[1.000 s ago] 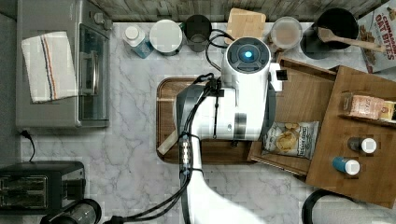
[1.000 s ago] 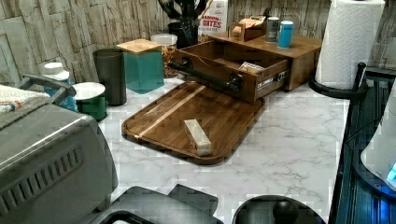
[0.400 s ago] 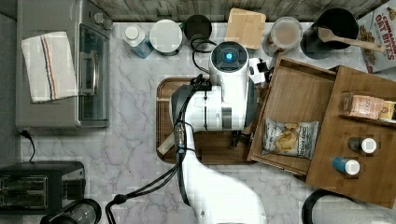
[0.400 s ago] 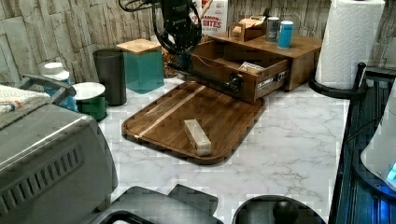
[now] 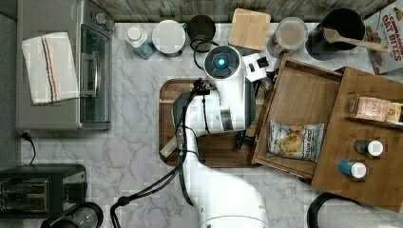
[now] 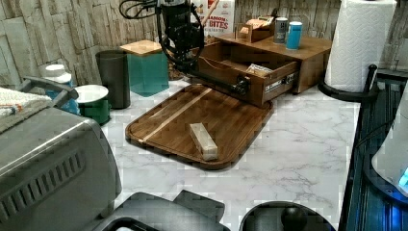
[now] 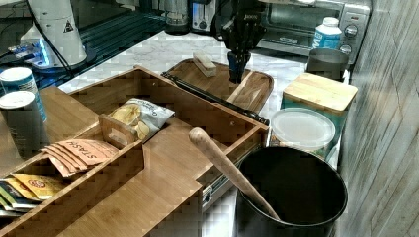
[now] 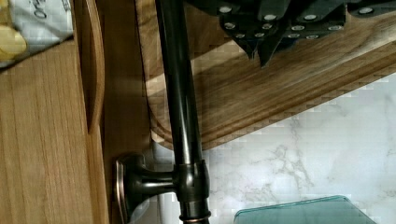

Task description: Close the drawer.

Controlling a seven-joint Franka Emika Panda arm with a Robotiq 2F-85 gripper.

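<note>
Top view: the drawer [image 5: 298,107] stands pulled out at right of centre, a chip bag [image 5: 294,140] inside, my arm over the tray [image 5: 167,123]. Left view: my gripper [image 6: 185,60] hangs upper centre beside the drawer front. Wrist view: my fingers [image 8: 261,44] look pinched narrow just off the handle [image 8: 180,93], placed to push; open counter [image 8: 327,149] lies behind.

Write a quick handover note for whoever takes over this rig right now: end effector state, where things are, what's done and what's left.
End effector: fingers look shut and hold nothing. It hangs over the dark tray, beside the drawer's handle bar, not visibly touching it.
Drawer: pulled out of the cabinet, a chip bag lying inside.
Done: the arm is at the drawer front.
Left: push the front in until the drawer is closed.
</note>
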